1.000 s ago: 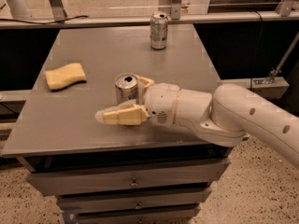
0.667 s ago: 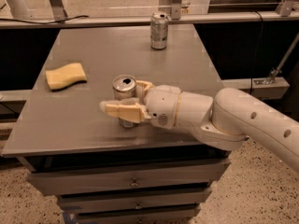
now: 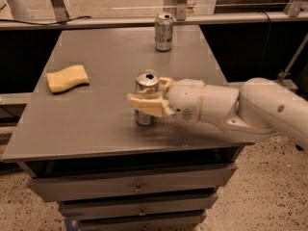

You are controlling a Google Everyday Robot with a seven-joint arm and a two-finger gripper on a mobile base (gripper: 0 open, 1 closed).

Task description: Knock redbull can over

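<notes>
closer now: jaws astride redbull can [image 3: 146,82]

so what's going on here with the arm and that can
The robot arm reaches in from the right, with its tool right at the redbull can near the middle of the table, crossing its front side. The can stands upright, not knocked over yet. A second can stands at the far edge and a yellow sponge lies to the left, both apart from the arm.
</notes>
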